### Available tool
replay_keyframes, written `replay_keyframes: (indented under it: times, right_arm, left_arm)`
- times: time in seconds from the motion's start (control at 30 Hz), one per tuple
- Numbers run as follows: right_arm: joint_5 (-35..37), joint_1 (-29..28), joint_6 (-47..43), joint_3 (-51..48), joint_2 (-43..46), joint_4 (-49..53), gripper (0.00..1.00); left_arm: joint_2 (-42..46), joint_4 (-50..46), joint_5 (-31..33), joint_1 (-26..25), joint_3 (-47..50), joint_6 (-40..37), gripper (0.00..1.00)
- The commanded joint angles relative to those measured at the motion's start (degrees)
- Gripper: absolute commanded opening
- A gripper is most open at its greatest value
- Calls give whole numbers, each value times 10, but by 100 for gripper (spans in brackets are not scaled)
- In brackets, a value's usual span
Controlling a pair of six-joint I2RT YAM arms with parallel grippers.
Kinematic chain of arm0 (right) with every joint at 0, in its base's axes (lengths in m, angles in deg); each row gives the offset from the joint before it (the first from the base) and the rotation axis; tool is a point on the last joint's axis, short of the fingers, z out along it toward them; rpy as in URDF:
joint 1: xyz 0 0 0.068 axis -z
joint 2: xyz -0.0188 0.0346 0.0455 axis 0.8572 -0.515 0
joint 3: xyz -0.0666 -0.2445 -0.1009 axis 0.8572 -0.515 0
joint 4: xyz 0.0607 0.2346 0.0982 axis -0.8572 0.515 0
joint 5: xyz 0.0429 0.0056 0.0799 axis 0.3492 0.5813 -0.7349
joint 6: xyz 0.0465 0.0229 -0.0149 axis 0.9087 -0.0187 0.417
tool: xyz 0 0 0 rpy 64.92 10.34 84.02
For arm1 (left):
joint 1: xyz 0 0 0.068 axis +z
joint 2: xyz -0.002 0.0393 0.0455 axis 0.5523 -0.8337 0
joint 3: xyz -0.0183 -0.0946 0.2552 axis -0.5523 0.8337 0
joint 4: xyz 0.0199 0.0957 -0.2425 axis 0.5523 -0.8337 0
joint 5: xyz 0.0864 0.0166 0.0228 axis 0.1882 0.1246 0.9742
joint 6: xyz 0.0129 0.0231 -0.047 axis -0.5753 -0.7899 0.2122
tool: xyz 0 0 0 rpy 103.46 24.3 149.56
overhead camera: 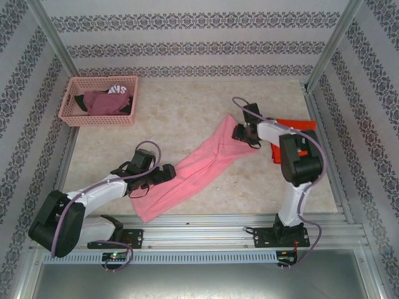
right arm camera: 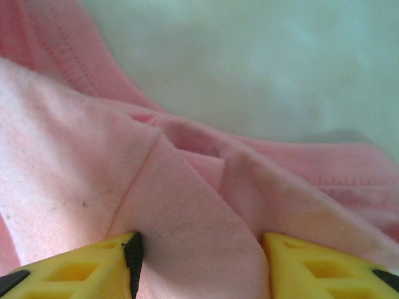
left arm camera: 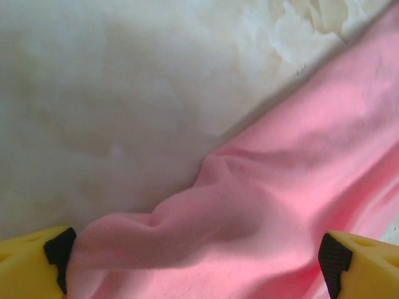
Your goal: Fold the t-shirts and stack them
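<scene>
- You have the light salmon-pink cotton t-shirt (overhead camera: 199,165) lying in a long diagonal band across the pale marbled table (overhead camera: 174,118), from the near left up toward the far right.
- Your left gripper (overhead camera: 167,173) sits over the near-left part of that band. In the left wrist view its yellow fingers (left arm camera: 25,261) stand wide apart, released, with a rumpled edge of pink cloth (left arm camera: 280,187) lying between them and bare table beyond.
- Your right gripper (overhead camera: 239,132) is at the far-right end of the same shirt. In the right wrist view a bunched fold of pink fabric (right arm camera: 75,156) fills the gap between its yellow fingers (right arm camera: 81,268), which stand partly apart. You cannot tell from here whether they pinch the fold or merely straddle it.
- The bright orange-red t-shirt (overhead camera: 298,124) lies at the table's right edge, partly hidden behind your right arm, just beside the pink shirt's far end.
- A pink plastic lattice basket (overhead camera: 93,118) sits in the far-left corner, well apart from both shirts, holding a maroon garment (overhead camera: 103,103) and dark cloth with white print.
</scene>
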Motion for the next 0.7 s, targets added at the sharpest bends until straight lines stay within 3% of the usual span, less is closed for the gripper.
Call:
replay_keyframes:
  times: [0.0,0.3,0.4,0.53,0.67]
  right_arm:
    - [-5,-11,-25,95,-59,26,53]
    - [-38,-25,-21,424,-259,118,53]
    - [-41,-25,-27,506,-283,160,53]
    - [-24,-27,-40,478,-224,155,53]
    - [16,-40,-41,309,-96,79,53]
  left_arm:
    - [-6,-61,-2,-19,10,21,100]
    - [-80,-18,-36,-60,-55,3,100]
    - [-79,-26,-18,-60,-80,-6,100]
    - [-70,-49,13,-56,-114,-22,100]
    - [-66,-66,21,-41,-130,-40,100]
